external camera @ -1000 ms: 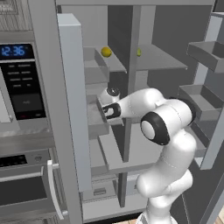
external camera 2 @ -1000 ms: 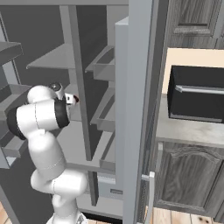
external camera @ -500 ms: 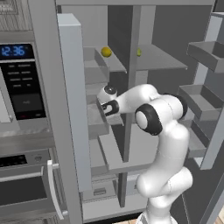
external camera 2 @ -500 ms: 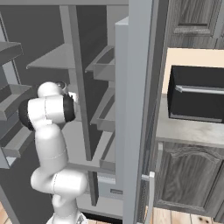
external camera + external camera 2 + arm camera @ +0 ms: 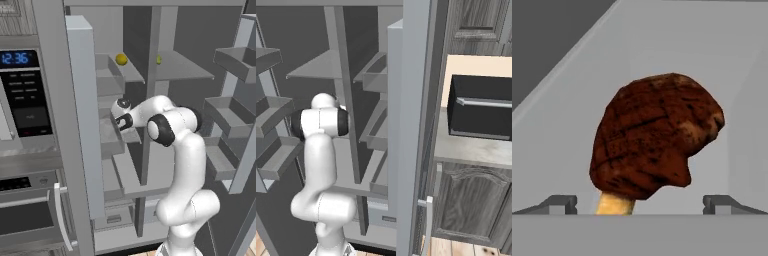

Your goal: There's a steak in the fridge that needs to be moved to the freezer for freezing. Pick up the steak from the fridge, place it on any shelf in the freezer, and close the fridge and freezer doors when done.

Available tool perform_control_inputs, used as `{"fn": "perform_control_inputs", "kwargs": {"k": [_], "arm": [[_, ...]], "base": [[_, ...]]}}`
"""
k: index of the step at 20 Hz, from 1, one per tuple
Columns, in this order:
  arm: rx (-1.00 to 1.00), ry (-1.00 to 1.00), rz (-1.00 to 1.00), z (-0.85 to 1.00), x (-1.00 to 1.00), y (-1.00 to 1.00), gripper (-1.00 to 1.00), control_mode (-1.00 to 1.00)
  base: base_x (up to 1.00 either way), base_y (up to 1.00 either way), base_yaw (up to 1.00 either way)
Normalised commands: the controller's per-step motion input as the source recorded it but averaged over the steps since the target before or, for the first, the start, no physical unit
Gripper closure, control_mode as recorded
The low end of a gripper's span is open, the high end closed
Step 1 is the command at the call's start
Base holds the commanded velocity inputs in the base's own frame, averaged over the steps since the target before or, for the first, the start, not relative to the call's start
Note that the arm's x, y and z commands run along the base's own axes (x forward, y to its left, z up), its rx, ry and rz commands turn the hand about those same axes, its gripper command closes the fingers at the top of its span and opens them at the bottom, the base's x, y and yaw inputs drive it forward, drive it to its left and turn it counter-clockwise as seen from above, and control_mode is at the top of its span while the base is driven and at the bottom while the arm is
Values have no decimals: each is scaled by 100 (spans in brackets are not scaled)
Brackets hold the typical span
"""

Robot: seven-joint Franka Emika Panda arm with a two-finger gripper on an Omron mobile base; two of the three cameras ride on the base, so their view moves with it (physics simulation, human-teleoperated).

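The steak [image 5: 657, 135] is a dark red-brown lump with a pale bone stub below it, lying on a pale grey fridge shelf [image 5: 662, 50]. It sits close ahead of my gripper [image 5: 641, 204], and it is centred between the two fingertips [image 5: 562, 204]. The jaws stand wide open and hold nothing. In the left base view the gripper [image 5: 120, 120] reaches into the left compartment of the tall grey unit at mid height, over a shelf [image 5: 112, 135]; the hand hides the steak there. In the right base view the arm's elbow [image 5: 323, 122] covers the hand.
Both doors stand open: one edge-on at the left [image 5: 85, 130], one with inner bins [image 5: 227, 115] at the right. A yellow ball [image 5: 121, 59] and a yellow-green ball [image 5: 158, 60] rest on upper shelves. A black-panelled wall oven [image 5: 25, 95] stands left.
The arm has stretched further into the compartment, carrying the open gripper a little up and deeper toward the steak. In the right base view the hand has slipped behind the elbow.
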Motion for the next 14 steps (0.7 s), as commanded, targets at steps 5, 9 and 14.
{"fn": "perform_control_inputs", "kwargs": {"k": [5, 9, 14], "arm": [[0, 1, -5, -18, 50, 24, -100, -100], [0, 2, -5, -18, 45, 19, -100, -100], [0, 11, -4, -77, 20, 2, 100, -100]], "base": [[0, 0, 0], [0, 0, 0], [0, 0, 0]]}}
